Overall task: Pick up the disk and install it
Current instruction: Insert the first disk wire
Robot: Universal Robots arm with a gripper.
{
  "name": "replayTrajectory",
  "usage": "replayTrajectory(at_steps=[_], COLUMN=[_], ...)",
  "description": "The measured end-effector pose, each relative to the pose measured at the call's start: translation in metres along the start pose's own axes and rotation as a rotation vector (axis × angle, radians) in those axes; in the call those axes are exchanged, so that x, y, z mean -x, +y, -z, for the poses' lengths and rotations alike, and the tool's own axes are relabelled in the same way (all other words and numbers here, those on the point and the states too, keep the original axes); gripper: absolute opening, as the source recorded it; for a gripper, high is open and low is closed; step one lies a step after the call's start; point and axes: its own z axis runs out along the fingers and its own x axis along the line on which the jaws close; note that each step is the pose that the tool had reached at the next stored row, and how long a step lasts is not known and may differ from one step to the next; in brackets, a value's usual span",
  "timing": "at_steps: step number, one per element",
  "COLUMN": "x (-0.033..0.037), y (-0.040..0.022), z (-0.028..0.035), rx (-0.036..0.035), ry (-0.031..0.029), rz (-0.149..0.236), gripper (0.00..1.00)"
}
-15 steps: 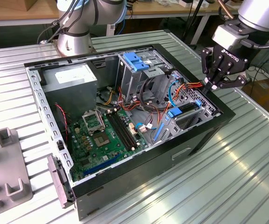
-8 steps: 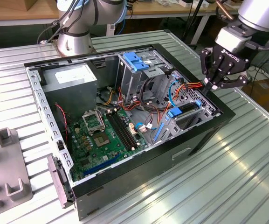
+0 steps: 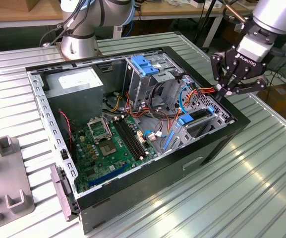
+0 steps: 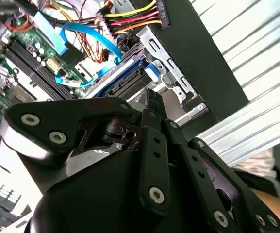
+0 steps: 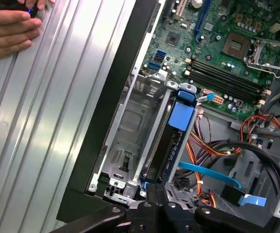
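Note:
The disk (image 3: 198, 115) sits on edge in the drive bay at the end of the open computer case (image 3: 232, 134) on the exterior view's right, with blue rails and a blue tab on it. In the first wrist view the disk (image 5: 163, 145) stands slotted in the metal bay under its blue tab. The second wrist view has its blue rail and the disk (image 4: 123, 75) just beyond my fingertips. My gripper (image 3: 228, 92) hovers a little above that end of the case, shut with nothing in it. Its tips (image 5: 155, 193) are right over the disk's end.
The case holds a green motherboard (image 3: 108, 141), a grey power supply box (image 3: 76, 82), a metal cage with a blue handle (image 3: 145, 67) and loose orange, red and blue cables (image 3: 190, 94). A person's hands hold a small dark object over the ribbed metal table (image 3: 261, 178) beside the case.

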Motion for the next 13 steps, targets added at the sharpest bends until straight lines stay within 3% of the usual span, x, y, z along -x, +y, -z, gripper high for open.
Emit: replayTrajectory(at_steps=[2, 7, 11, 13], x=[-0.0001, 0.007, 0.0075, 0.0074], y=[-0.0006, -0.0085, -0.0095, -0.0097], z=[-0.0007, -0.0019, -0.0037, -0.0054], rx=[0.0005, 0.0006, 0.0, -0.0003], ry=[0.0015, 0.0024, 0.0025, 0.0033], rz=[0.028, 0.057, 0.103, 0.166], gripper=[0.1, 0.1, 0.1, 0.1])
